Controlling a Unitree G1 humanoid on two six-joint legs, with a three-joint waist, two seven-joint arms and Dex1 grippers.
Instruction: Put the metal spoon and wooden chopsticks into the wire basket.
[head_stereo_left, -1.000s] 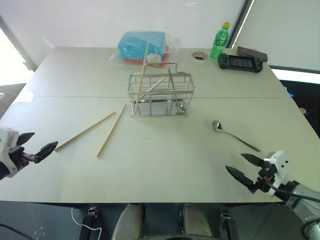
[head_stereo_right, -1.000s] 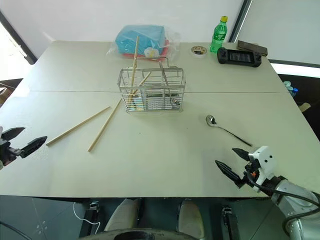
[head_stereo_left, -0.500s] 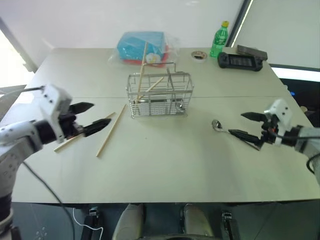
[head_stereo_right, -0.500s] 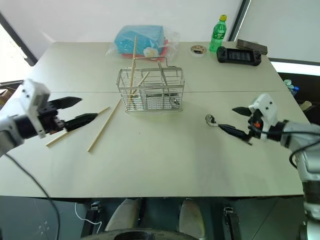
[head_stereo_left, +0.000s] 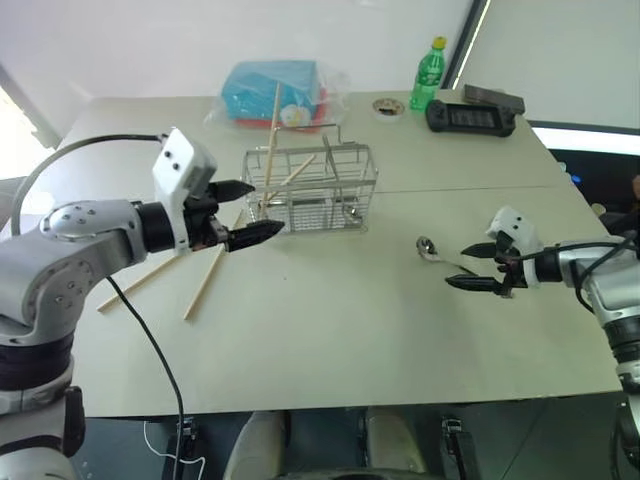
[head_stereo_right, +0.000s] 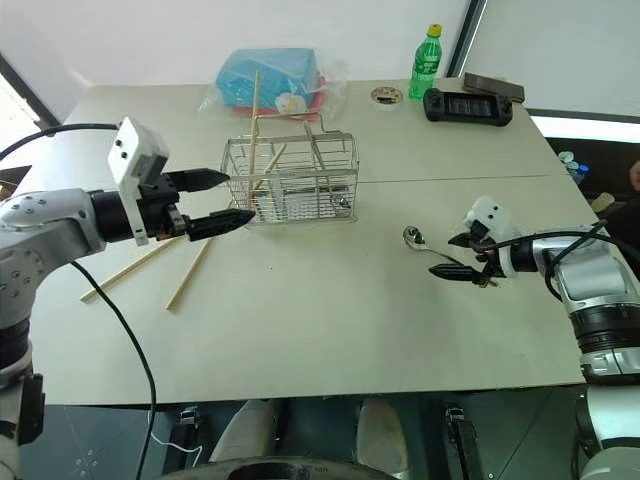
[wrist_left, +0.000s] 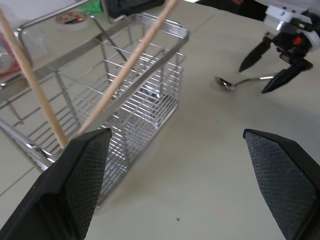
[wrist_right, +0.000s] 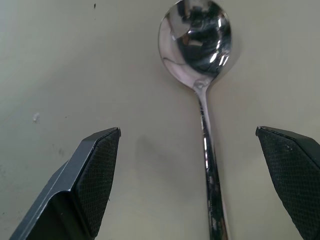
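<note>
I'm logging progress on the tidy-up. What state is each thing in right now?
metal spoon: flat on the table, bowl up, not held.
two chopsticks: standing tilted in the wire basket.
two more chopsticks: flat on the table.
green bottle: upright, capped.
left end effector: open, empty.
right end effector: open, over the spoon's handle.
</note>
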